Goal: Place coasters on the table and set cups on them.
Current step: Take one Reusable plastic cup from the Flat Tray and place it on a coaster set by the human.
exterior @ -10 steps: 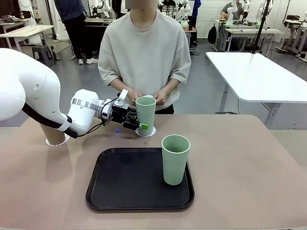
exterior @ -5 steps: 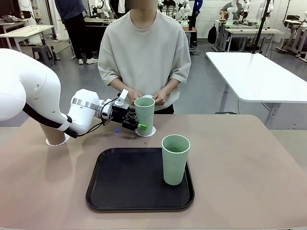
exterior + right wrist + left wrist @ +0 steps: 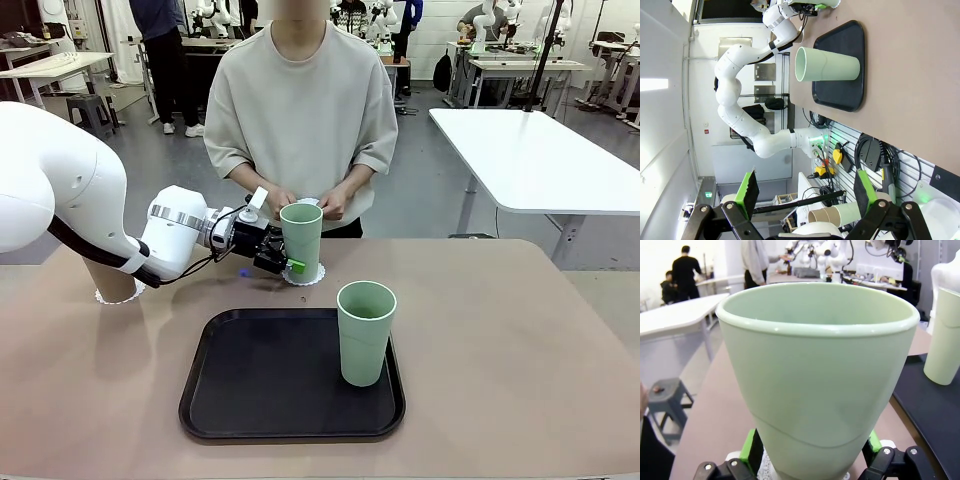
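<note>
Front view: mint cup (image 3: 301, 238) stood on a coaster (image 3: 311, 279), far centre of the tabletop (image 3: 500, 330); left hand (image 3: 289, 262) straddled its base, grip impossible to judge. Right wrist view: right hand (image 3: 804, 195) gaped wide, empty.

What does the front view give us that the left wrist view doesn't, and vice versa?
Front adds: the person's hands at the table's far edge, and the tan cup on its coaster behind the left arm. Left wrist adds: a close look at the left gripper's fingers, green pads flanking the base of the far mint cup; contact can't be judged. Shared: the far mint cup, plus the second mint cup standing on the black tray.
</note>
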`<state>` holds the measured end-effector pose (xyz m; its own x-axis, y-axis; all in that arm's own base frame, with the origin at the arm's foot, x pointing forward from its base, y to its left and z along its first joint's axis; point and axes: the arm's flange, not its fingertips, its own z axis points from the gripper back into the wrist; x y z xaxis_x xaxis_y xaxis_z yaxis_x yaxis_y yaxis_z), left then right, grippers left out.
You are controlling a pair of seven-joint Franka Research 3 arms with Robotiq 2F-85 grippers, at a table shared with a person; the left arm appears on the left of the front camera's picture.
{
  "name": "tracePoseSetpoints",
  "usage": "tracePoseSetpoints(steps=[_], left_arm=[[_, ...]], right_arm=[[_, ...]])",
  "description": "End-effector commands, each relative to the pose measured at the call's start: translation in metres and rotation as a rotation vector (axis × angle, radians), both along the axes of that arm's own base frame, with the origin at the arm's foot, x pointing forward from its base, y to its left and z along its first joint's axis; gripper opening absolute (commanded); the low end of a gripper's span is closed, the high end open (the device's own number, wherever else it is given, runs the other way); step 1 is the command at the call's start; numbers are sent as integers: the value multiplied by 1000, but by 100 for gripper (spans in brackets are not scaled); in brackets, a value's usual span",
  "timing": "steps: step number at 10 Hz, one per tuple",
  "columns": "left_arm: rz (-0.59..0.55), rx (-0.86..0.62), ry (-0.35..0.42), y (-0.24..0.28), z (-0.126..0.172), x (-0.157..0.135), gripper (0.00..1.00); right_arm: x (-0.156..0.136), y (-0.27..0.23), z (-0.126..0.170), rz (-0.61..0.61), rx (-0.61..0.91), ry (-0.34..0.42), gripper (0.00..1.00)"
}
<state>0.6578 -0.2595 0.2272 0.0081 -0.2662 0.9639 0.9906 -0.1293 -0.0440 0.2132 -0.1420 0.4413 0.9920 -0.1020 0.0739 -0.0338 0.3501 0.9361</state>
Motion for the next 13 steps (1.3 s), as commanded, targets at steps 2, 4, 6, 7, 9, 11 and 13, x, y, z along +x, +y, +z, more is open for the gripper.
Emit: tracePoseSetpoints(steps=[2, 4, 6, 7, 9, 11, 13], left_arm=[[-11, 32, 5, 0, 2, 8, 100], [-19, 47, -8, 2, 4, 8, 100], [-45, 81, -29, 6, 6, 7, 100], [-59, 93, -36, 8, 7, 6, 100], [-69, 116, -53, 12, 9, 6, 100], [-59, 126, -57, 20, 15, 8, 100], [-41, 138, -77, 29, 23, 8, 100]], right_arm=[[0, 0, 0, 3, 12, -5, 100], [0, 0, 0, 3, 12, -5, 100], [0, 0, 0, 3, 12, -5, 100], [0, 0, 0, 3, 12, -5, 100], [0, 0, 0, 3, 12, -5, 100], [0, 0, 0, 3, 12, -5, 100], [0, 0, 0, 3, 12, -5, 100]])
